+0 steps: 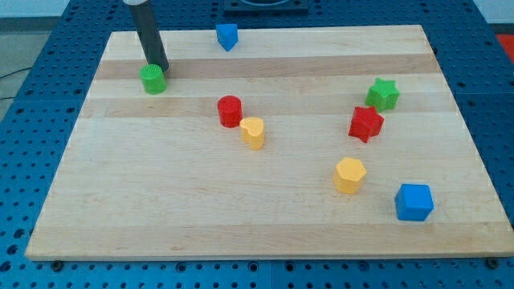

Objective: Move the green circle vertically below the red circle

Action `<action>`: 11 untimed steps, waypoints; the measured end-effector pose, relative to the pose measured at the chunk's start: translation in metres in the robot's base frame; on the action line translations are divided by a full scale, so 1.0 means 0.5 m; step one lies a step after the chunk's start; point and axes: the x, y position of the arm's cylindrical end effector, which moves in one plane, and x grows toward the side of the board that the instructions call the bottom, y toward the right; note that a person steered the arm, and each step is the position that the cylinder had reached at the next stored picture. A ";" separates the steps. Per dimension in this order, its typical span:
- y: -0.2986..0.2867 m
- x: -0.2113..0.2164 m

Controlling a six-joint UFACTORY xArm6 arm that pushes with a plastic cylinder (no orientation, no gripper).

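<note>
The green circle (pixel 152 79) sits near the board's top left. The red circle (pixel 230 111) stands nearer the middle, to the right of and below the green circle. My tip (pixel 160 67) is at the green circle's upper right edge, touching or nearly touching it. The dark rod rises from there to the view's top.
A yellow heart (pixel 253 132) lies just right of and below the red circle. A blue block (pixel 226 36) is at the top edge. A green star (pixel 383 94), red star (pixel 365 124), yellow hexagon (pixel 349 175) and blue cube (pixel 414 201) are on the right. The wooden board (pixel 161 209) fills most of the view.
</note>
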 end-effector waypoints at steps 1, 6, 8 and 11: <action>-0.005 0.203; -0.027 0.289; 0.197 0.371; -0.052 0.502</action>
